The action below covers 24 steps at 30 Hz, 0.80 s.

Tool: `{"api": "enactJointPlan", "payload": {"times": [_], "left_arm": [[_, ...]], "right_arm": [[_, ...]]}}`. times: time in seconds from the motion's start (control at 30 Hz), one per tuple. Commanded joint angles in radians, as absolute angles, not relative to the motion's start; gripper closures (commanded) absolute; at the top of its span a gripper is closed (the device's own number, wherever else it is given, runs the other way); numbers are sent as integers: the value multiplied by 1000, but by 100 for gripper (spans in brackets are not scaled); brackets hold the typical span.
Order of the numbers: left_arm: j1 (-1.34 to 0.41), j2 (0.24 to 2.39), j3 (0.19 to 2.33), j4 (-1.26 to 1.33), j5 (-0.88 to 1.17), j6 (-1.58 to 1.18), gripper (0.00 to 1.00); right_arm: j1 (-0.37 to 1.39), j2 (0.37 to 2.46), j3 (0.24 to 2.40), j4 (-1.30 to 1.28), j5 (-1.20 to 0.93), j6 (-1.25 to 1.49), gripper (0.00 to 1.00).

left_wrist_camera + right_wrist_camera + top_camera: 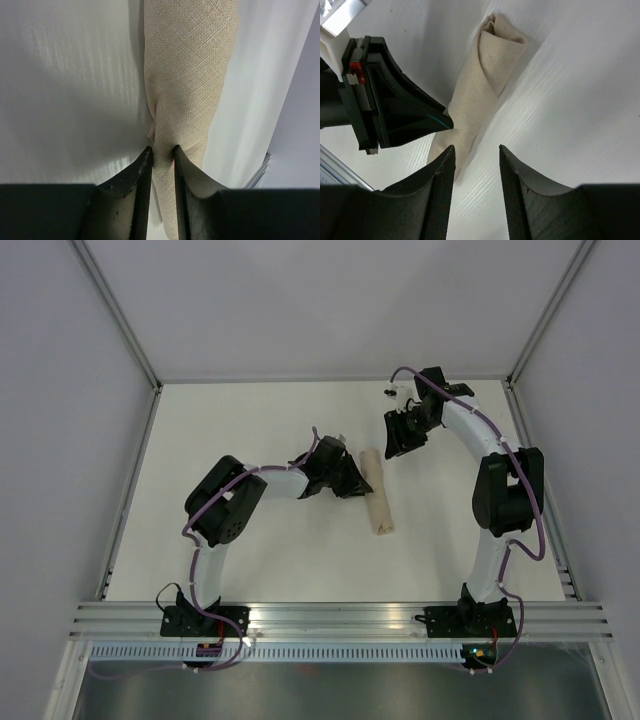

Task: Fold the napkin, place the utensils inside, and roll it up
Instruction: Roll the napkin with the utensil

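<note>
The napkin (377, 492) lies rolled up on the table (300, 560). It looks soft, light and floppy, so a pinch on its side fold is best. My left pincer (162, 155) pinches its cloth. My right pincer (476, 152) is spread, holding nothing.

The napkin (190, 75) is showing as matte, coarsely woven tan cloth, the left gripper (161, 150) is gleaming faintly like black plastic, and the table (585, 100) is looking white and finely ribbed.

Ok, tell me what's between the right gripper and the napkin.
Nothing visible stands between the open right gripper and the rolled tan cloth napkin on the white table. The left gripper pinches it from the opposite side.
</note>
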<state>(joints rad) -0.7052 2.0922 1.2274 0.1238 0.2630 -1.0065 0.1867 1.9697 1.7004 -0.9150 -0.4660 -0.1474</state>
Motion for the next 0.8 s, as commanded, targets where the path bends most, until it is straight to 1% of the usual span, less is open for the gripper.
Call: {"api": "enactJointPlan", "payload": {"times": [0.0, 0.1, 0.23, 0.53, 0.77], "left_arm": [[-689, 2143, 1184, -140, 143, -907, 72], [-687, 2138, 1184, -140, 150, -893, 68], [-687, 2120, 1183, -141, 155, -879, 68], [-687, 2086, 1239, -178, 163, -835, 62], [-689, 2079, 1259, -179, 178, -816, 62]], "right_arm": [[186, 1930, 1665, -931, -492, -172, 53], [183, 1921, 1637, -919, -466, -186, 54], [184, 1908, 1591, -911, -451, -207, 55], [184, 1922, 1513, -887, -466, -215, 57], [189, 1947, 1460, -859, -463, -210, 58]]}}
